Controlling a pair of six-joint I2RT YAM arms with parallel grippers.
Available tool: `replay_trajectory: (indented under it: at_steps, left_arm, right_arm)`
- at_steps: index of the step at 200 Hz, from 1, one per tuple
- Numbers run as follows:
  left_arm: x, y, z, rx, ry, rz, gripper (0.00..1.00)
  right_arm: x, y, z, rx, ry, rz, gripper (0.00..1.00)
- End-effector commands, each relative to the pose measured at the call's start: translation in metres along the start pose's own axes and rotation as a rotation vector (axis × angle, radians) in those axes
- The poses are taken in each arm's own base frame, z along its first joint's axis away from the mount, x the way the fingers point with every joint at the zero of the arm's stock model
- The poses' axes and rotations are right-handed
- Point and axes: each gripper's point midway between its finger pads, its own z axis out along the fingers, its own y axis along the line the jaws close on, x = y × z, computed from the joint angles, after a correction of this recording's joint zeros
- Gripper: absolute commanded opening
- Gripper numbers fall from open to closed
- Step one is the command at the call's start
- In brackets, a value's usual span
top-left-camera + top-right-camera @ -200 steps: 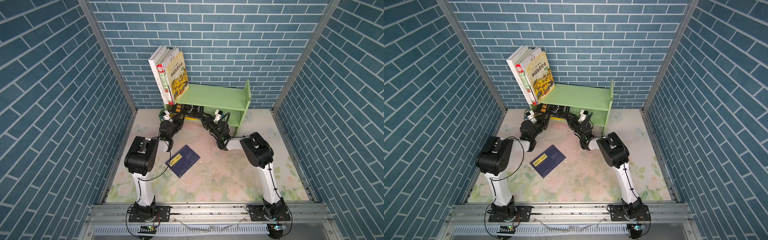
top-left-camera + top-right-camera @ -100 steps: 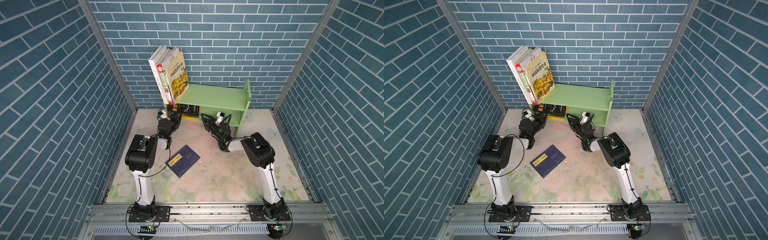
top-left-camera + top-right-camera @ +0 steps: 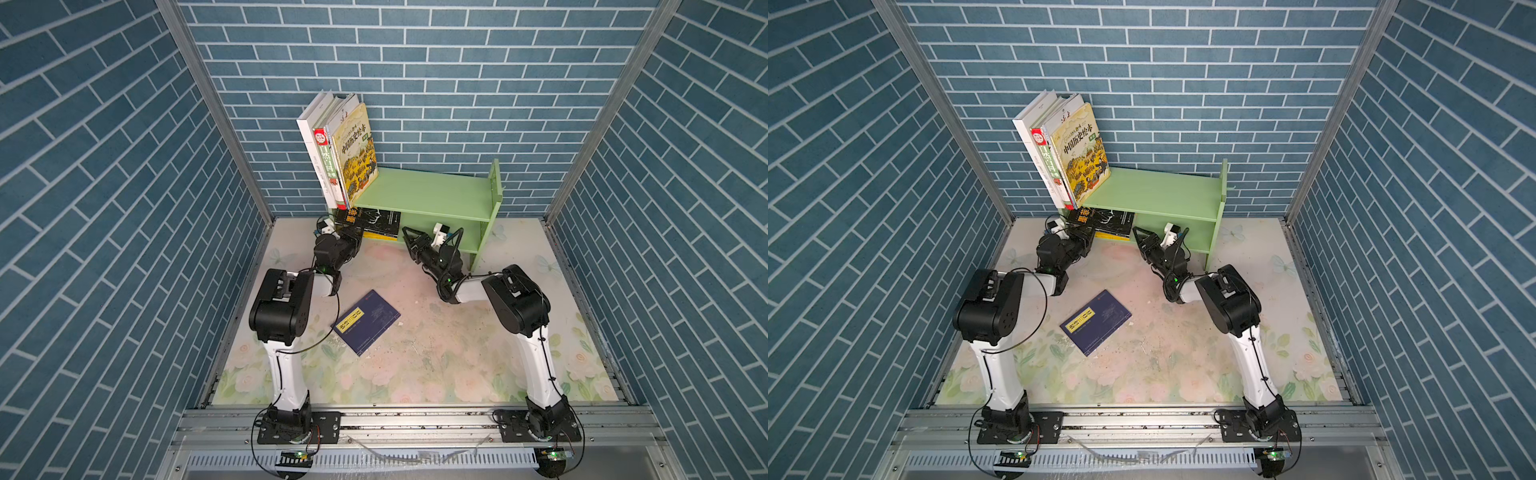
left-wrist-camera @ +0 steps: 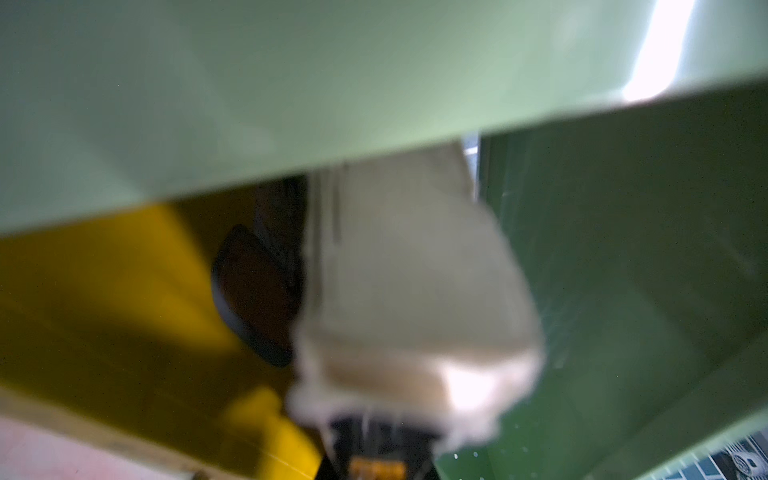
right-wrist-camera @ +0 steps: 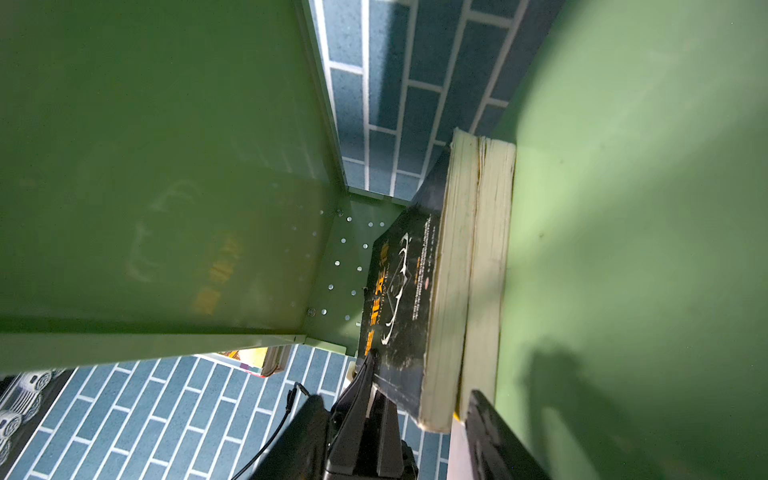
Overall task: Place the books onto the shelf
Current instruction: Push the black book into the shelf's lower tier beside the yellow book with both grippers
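Books: black book (image 3: 378,218) atop bright yellow book (image 3: 380,236) at the light green wooden shelf's (image 3: 432,193) lower-left end, left gripper (image 3: 354,232) seemingly pinching it, right gripper (image 3: 409,237) spread empty; next likely release, then grab the navy book (image 3: 366,321) at the table's (image 3: 436,365) middle.

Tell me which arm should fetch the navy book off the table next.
Probably right: the right gripper is open and empty, while the left gripper is clamped on the black book.
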Motion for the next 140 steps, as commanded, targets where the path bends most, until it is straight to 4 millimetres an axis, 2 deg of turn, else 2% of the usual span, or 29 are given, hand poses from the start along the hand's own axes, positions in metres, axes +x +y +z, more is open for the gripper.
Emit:
replay_trajectory:
  at_steps: [1,25,66,87,140]
  left_arm:
    - [-0.005,-0.021,0.0,0.063,0.003,0.037,0.17]
    - [-0.006,-0.017,-0.002,0.053,-0.005,0.031,0.28]
    - [-0.005,-0.012,-0.005,0.001,-0.002,0.003,0.61]
    - [-0.005,-0.014,-0.012,-0.032,-0.007,0.005,0.73]
    - [-0.002,-0.019,-0.025,-0.136,0.023,0.026,0.84]
  right_arm:
    - [-0.008,0.025,-0.001,-0.056,-0.019,-0.029,0.55]
    - [-0.007,0.025,-0.001,-0.056,-0.016,-0.028,0.55]
    - [-0.006,0.024,-0.001,-0.053,-0.014,-0.027,0.55]
    - [-0.007,0.023,-0.001,-0.053,-0.016,-0.028,0.55]
    - [-0.005,0.026,-0.004,-0.058,-0.011,-0.029,0.55]
